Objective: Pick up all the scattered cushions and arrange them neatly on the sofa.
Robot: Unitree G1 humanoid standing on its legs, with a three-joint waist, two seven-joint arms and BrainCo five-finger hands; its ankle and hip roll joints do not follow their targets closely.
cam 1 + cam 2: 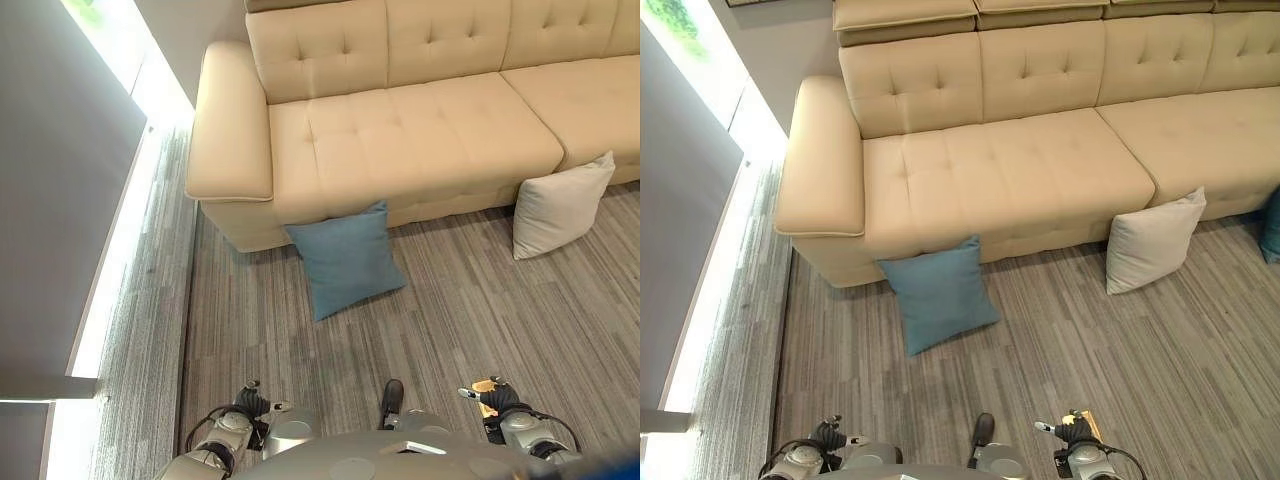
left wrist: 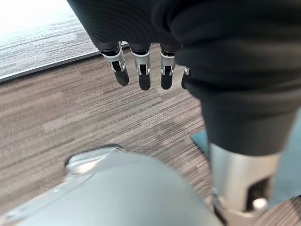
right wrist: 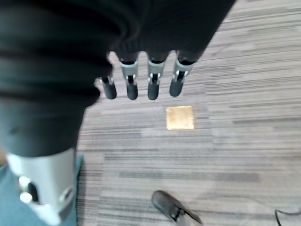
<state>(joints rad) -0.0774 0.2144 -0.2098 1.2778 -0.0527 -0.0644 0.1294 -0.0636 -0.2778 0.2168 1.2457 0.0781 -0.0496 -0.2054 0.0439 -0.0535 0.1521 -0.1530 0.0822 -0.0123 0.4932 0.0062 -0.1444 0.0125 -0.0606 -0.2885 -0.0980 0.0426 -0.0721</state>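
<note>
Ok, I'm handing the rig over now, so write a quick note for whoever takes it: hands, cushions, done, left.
Left hand: open, empty, hanging over the floor.
Right hand: open, empty, over the floor.
Blue cushion: on the floor, leaning on the sofa front near the armrest.
White cushion: on the floor, leaning on the sofa front further right.
A teal edge at the far right may be another cushion.
Done: nothing on the sofa yet.
Left: pick up each cushion and arrange them on the seat.

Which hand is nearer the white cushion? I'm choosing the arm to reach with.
Right. The right hand hangs low at the robot's right side, on the white cushion's side. The left hand hangs at the far side, nearer the blue cushion.
</note>
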